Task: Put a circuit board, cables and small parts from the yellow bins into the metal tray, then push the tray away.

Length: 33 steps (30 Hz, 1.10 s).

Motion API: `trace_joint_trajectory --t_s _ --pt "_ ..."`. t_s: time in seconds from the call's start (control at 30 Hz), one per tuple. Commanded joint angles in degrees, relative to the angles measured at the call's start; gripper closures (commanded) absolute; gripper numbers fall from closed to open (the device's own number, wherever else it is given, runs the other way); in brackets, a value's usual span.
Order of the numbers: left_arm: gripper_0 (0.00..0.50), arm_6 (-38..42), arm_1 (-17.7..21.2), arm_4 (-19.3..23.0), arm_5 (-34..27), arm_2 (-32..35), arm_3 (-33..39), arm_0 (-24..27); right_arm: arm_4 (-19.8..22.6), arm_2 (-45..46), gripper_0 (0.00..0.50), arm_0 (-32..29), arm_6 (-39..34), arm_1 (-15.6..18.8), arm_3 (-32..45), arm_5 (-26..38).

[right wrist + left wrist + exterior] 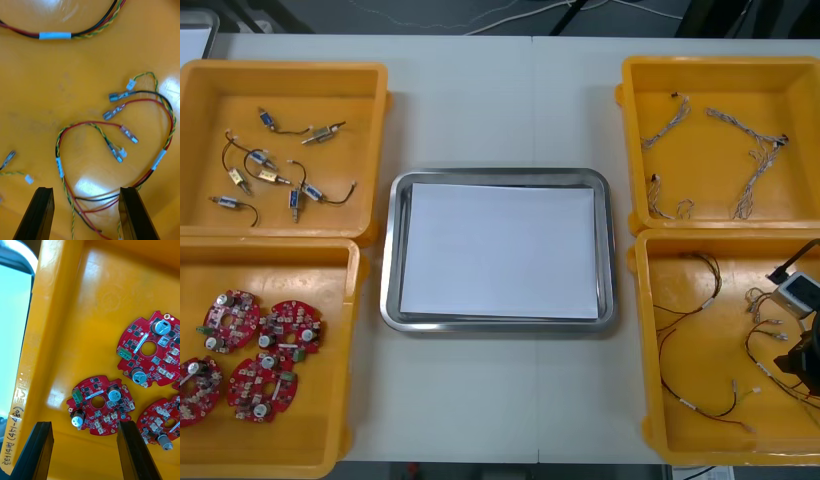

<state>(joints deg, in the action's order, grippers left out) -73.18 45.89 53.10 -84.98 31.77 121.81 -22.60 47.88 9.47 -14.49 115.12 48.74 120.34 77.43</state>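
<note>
At lower right, straddling cable [60, 167], right gripper [86, 213] wide; left gripper [84, 452] wide over circuit board [107, 412]; advising closing on bunched strands.

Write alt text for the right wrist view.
The right gripper, fingers open, hangs over a looped red and yellow cable on the floor of a yellow bin, some strands lying between the fingers. A second cable crosses the bin farther off.

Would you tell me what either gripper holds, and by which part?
Nothing: the right gripper is open over red and yellow cables, the left gripper open over circuit boards.
</note>
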Motion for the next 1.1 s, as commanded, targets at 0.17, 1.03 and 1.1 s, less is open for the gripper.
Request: trace_joint_trajectory --t_s 0.17,1.03,1.1 --pt "0.000 11.39 -2.47 -3.71 -0.89 -1.18 -1.05 2.65 0.03 -3.93 0.000 -1.24 3.71 3.03 -2.22 -4.04" --pt "0.000 12.80 -13.81 -11.09 -3.35 -0.04 -3.95 5.46 -0.77 -2.26 0.000 0.08 0.72 0.22 2.88 4.92" --pt "0.000 12.54 -14.33 -11.27 -3.70 0.14 -3.95 5.63 -1.38 -0.94 0.000 1.13 0.54 -1.45 4.64 8.88"
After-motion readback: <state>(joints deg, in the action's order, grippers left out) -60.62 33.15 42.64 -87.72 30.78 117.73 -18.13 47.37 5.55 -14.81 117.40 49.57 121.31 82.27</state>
